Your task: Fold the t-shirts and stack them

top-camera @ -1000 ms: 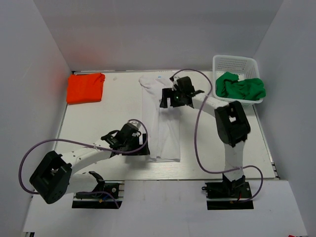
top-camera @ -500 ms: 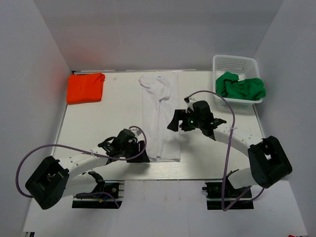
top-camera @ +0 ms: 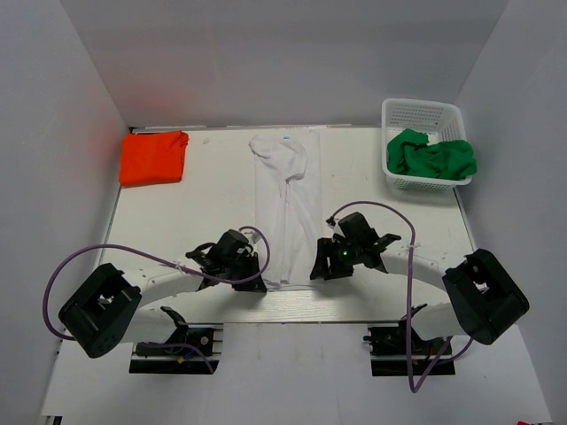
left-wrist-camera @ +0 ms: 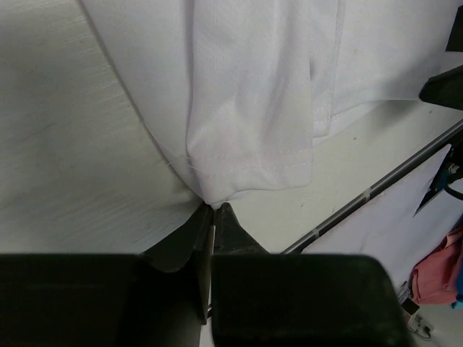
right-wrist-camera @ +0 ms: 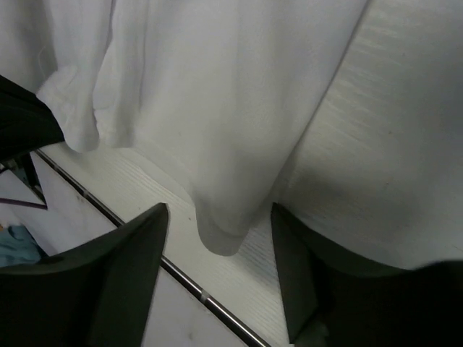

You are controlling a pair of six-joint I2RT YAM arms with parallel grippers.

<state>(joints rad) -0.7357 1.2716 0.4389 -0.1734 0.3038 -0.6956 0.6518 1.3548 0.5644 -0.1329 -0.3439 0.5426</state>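
Observation:
The white t-shirt (top-camera: 288, 208) lies as a long narrow strip down the middle of the table, collar at the far end. My left gripper (top-camera: 260, 282) is at its near left hem corner (left-wrist-camera: 239, 170); in the left wrist view the jaws are shut on the tip of that corner. My right gripper (right-wrist-camera: 221, 217) is at the near right corner, its jaws open on either side of the hanging hem corner (right-wrist-camera: 221, 242). The orange t-shirt (top-camera: 153, 157) lies folded at the far left. The green t-shirt (top-camera: 431, 155) is bunched in the basket.
The white mesh basket (top-camera: 423, 111) stands at the far right corner. The table's metal front edge (right-wrist-camera: 210, 296) runs just below both grippers. White walls close in the table on the left, back and right.
My right arm has swung from the shirt's collar end to its near right corner and begun to narrow its jaws. My left gripper has edged right and shut on the near left corner.

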